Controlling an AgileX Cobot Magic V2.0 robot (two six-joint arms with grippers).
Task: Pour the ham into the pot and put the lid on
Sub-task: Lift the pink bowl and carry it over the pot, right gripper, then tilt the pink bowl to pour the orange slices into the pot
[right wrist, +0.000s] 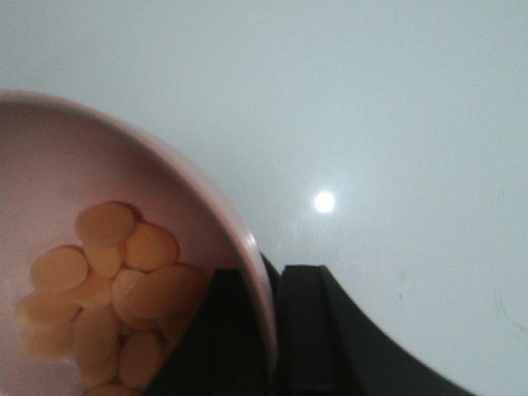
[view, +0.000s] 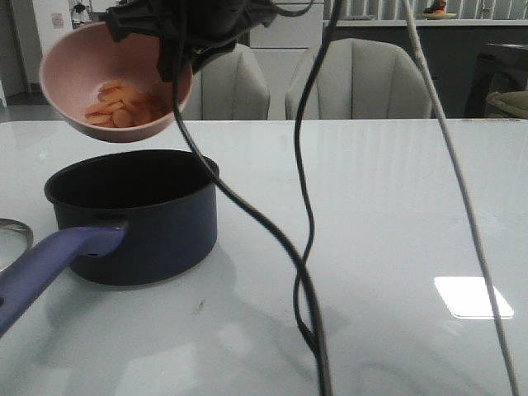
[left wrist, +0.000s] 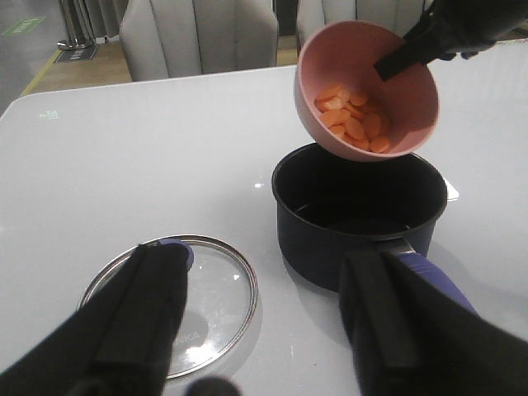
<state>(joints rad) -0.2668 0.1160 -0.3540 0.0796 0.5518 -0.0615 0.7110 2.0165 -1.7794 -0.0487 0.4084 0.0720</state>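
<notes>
Ham (view: 120,105) lies heaped in a pink bowl (view: 70,70) tilted above the dark pot (view: 136,216), the right tool (right wrist: 272,330) clamped on the bowl's rim. Lid (left wrist: 210,289) lies flat on the tabletop (view: 371,206) at the pot's 9 o'clock, beneath the spread-apart left tool (left wrist: 264,322). Cables (view: 305,247) hang across the front view

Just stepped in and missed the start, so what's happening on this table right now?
The right claw is pinching the rim of a pink bowl, holding it tilted in the air above the dark saucepan. The ham slices are all in the bowl; the pot looks empty. The left claw is open above the table, near the glass lid, which lies flat beside the pot.
</notes>
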